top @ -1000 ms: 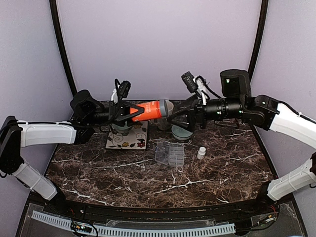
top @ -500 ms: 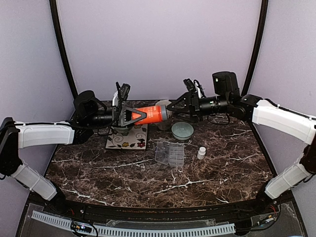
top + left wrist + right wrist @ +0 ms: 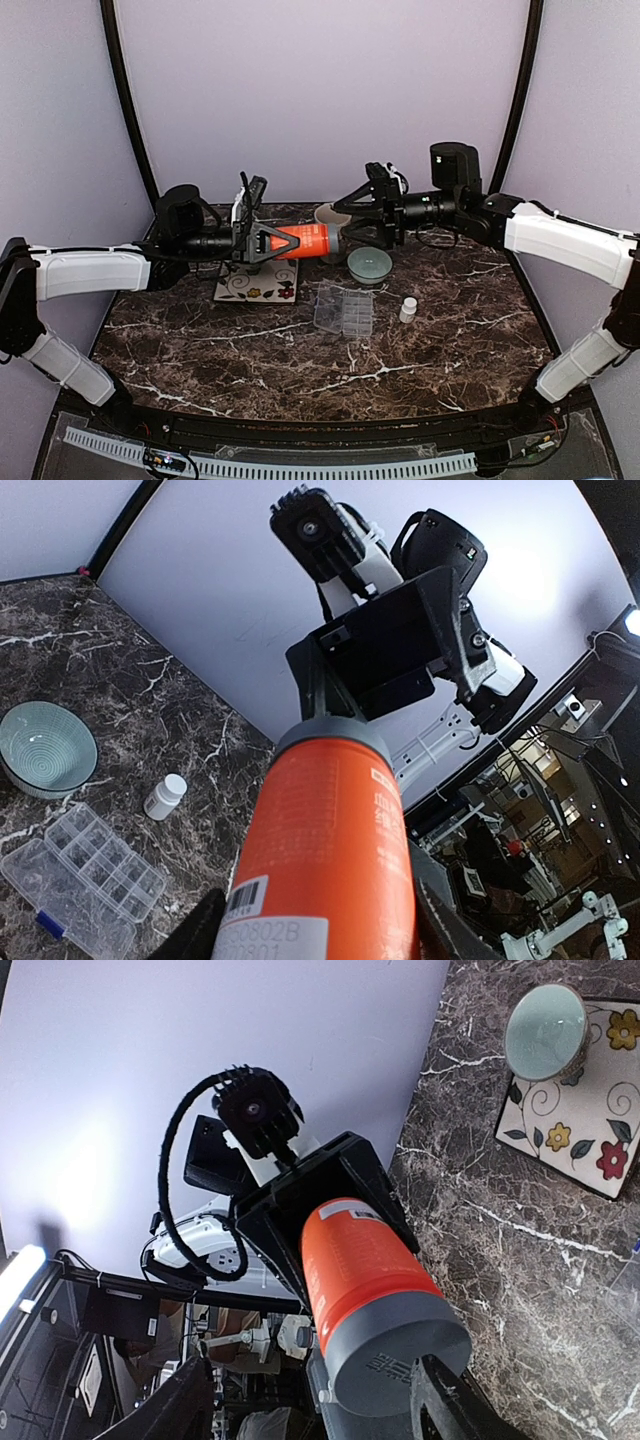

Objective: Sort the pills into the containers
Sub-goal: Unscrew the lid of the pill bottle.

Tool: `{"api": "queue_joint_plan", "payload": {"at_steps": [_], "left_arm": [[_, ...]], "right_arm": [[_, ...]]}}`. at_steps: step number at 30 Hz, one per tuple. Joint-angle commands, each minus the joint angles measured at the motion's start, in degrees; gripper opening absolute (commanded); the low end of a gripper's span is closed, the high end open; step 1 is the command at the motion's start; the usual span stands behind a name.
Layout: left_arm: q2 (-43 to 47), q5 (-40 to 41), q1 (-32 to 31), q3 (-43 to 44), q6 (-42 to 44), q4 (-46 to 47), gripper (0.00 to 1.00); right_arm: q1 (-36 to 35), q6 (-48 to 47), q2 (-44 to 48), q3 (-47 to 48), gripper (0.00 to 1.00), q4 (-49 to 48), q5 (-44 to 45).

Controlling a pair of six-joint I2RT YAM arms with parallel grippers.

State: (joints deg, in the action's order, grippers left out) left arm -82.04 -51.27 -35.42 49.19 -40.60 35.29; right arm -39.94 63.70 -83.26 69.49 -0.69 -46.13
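counter [image 3: 250, 350]: it is carrying all the things that are sitting down, and both my arms are reaching over its back part.
flower tile [image 3: 262, 287]: it is lying flat near the back edge of the counter, left of the middle.
bowl on the tile [image 3: 545, 1020]: it is standing upright on the back part of the flower tile.
left gripper [image 3: 278, 242]: I am squeezing the orange bottle with it, one finger pressing on each side, and holding it up in the air above the flower tile.
orange bottle [image 3: 308, 240]: it is lying on its side in my left gripper, not touching the counter, with its top pointing right.
grey cap [image 3: 400, 1355]: it is sitting on the right end of the orange bottle, facing my right gripper.
pill box [image 3: 344, 310]: it is resting flat near the middle of the counter, just in front of the green bowl, and its lid seems to be lying open.
pills: I am not finding them in any view; they are too small to tell.
right gripper [image 3: 347, 226]: I am holding its fingers spread, one on each side of the grey cap. One finger is sitting just beside the cap and the other is hanging apart from it.
green bowl [image 3: 370, 264]: it is standing near the back edge, a little right of the middle, below my right gripper.
small white bottle [image 3: 408, 309]: it is standing upright just right of the pill box, not touching it.
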Motion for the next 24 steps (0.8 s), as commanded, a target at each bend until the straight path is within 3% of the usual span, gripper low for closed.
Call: {"api": "queue_joint_plan", "payload": {"at_steps": [1,17,21,24], "left_arm": [[1.8,0.1,-0.2,3.2,2.3,0.7,0.00],[-0.8,-0.8,-0.2,6.4,4.2,-1.7,0.00],[-1.6,-0.9,-0.2,7.1,4.8,-2.3,0.00],[-2.1,-1.0,-0.2,7.3,5.0,-2.5,0.00]], "right_arm": [[0.5,-0.1,-1.1,1.7,0.67,0.9,-0.9],[1.3,-0.4,-4.8,4.1,0.64,1.0,-3.6],[1.3,0.0,-5.7,4.6,0.58,0.0,-4.4],[1.3,-0.2,-6.1,4.8,0.45,-0.2,-5.0]]}}
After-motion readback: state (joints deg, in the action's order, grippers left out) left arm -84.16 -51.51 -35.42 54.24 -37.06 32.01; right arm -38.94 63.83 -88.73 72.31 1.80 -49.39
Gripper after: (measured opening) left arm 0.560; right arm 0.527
